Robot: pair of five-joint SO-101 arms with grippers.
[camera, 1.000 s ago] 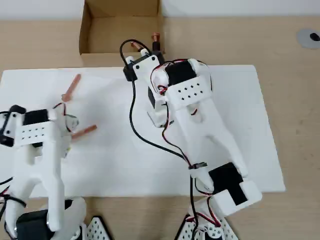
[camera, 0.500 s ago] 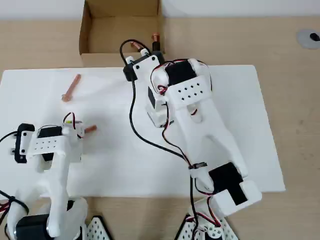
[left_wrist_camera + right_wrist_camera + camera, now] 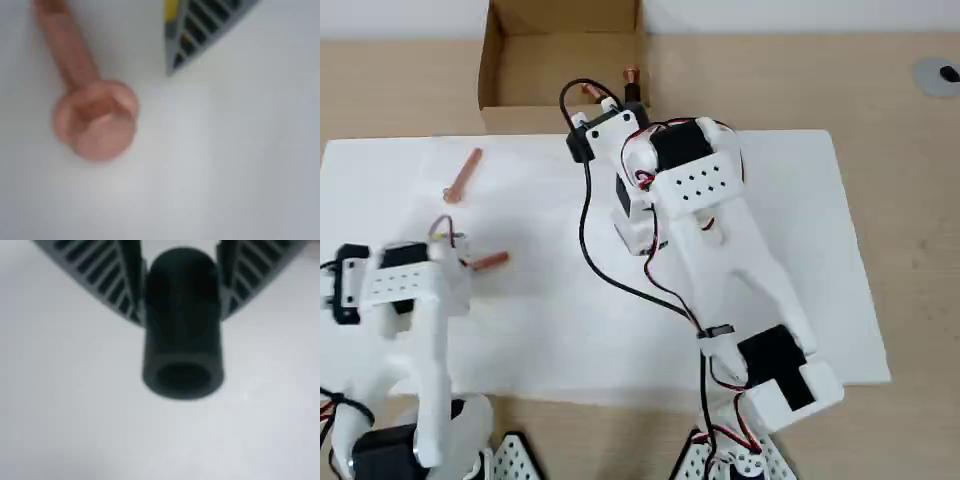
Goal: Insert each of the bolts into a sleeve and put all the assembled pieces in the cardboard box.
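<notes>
Close in on the right gripper: it is clamped on the black sleeve. A ribbed finger presses each side, and the sleeve's hollow end pokes out past the tips over a pale surface.

Over to the left gripper. Its wrist camera shows one ribbed grey edge of it, so how wide it stands I cannot tell. Just beside that edge, not touching it, lies a copper-coloured bolt, flanged head nearest the lens and shank running away.

The high view adds the layout. That bolt lies flat on the white sheet, sticking out from under the left wrist on the side toward the right arm. Farther ahead of the left gripper, well apart, a second bolt lies on the sheet.

The right arm stretches across the sheet, its gripper at the far edge, just short of the open cardboard box. Two copper-coloured ends show close by that gripper, near the box's corner. Whether they sit in sleeves, I cannot tell.

The sheet lies on a wooden table, with a grey disc far off to the right gripper's right.
</notes>
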